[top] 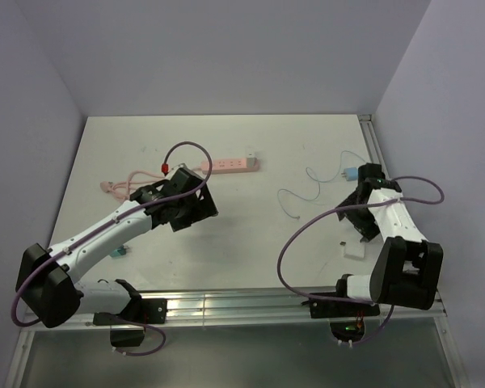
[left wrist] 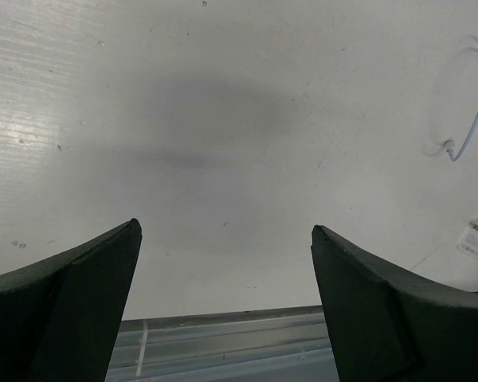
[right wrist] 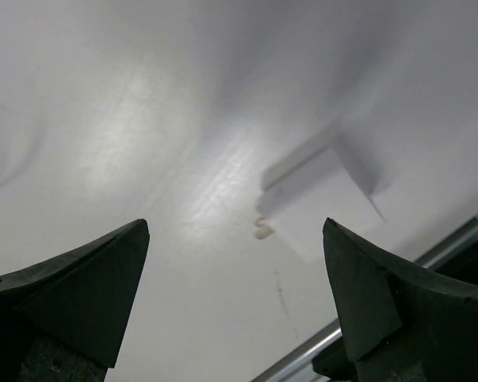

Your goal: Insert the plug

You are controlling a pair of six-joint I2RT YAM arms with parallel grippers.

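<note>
The small light-blue and white plug (top: 352, 173) lies at the right of the table, just beyond my right arm. Its thin pale cable (top: 305, 192) loops leftward; one end also shows in the left wrist view (left wrist: 470, 119). The pink power strip (top: 230, 165) lies at the back centre. My left gripper (top: 196, 208) hovers in front of the strip, open and empty over bare table (left wrist: 225, 227). My right gripper (top: 362, 226) is open and empty (right wrist: 235, 223), above the table near the plug, which is out of its wrist view.
The strip's pink cord (top: 123, 186) bunches at the left behind my left arm. A small white block (top: 354, 250) lies near the front right and shows in the right wrist view (right wrist: 323, 199). A small teal item (top: 120, 252) lies by the left arm. A metal rail (top: 242, 303) runs along the front edge.
</note>
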